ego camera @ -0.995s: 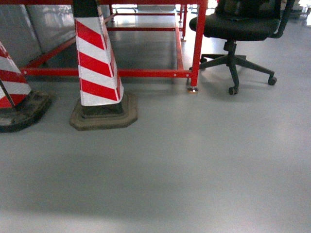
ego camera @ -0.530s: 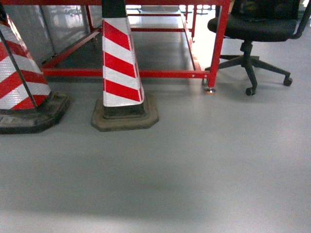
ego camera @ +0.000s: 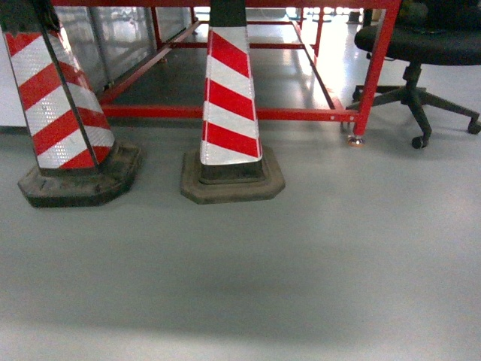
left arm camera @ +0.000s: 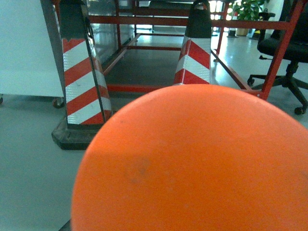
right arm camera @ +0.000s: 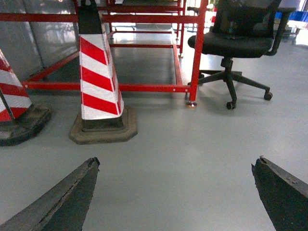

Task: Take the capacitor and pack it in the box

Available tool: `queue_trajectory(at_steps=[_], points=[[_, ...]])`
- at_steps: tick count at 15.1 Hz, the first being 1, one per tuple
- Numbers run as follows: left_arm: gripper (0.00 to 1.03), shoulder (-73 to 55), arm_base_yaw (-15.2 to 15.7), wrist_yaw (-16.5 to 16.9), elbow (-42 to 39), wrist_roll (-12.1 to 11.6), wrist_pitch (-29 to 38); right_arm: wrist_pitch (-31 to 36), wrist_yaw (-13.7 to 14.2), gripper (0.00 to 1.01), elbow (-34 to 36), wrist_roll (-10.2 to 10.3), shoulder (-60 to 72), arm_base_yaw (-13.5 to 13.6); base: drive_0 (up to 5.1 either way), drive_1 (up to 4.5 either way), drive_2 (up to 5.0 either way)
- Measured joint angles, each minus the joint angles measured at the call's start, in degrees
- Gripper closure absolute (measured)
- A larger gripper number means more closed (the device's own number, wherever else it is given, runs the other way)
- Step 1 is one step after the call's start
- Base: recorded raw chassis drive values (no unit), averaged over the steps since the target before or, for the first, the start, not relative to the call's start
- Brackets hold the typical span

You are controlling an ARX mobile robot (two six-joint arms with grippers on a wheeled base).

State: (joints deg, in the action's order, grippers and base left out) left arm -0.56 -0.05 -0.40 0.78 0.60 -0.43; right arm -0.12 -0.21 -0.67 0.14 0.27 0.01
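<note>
The capacitor [left arm camera: 192, 159] is a bright orange round face that fills most of the left wrist view, right in front of the camera. It hides the left gripper's jaws; it sits fixed in front of that wrist, as if held. My right gripper [right arm camera: 177, 163] is open above bare grey floor, its two dark fingertips [right arm camera: 89, 173] far apart with nothing between them. The box is out of view. Neither gripper shows in the head view.
Two red-and-white striped cones [ego camera: 229, 105] [ego camera: 64, 105] stand on dark bases on the grey floor. Behind them is a red metal frame [ego camera: 225, 113]. A black office chair [ego camera: 421, 45] stands at the right. A white cabinet on casters [left arm camera: 24, 48] is at the left.
In the head view the cones, the red frame and the chair have slid to the right, and a second cone has come fully into view at the left.
</note>
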Motion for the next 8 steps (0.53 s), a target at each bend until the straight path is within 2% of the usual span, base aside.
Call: queue_trajectory(at_steps=[3, 8], points=[[0.59, 0.0, 0.0, 0.3, 0.0, 0.0, 0.1, -0.3, 0.1, 0.03, 0.0, 0.0, 0.0, 0.0, 0.0, 0.00, 0.0], [0.59, 0.0, 0.0, 0.3, 0.0, 0.0, 0.0, -0.2, 0.2, 0.03, 0.0, 0.0, 0.0, 0.0, 0.1, 4.46, -4.2]])
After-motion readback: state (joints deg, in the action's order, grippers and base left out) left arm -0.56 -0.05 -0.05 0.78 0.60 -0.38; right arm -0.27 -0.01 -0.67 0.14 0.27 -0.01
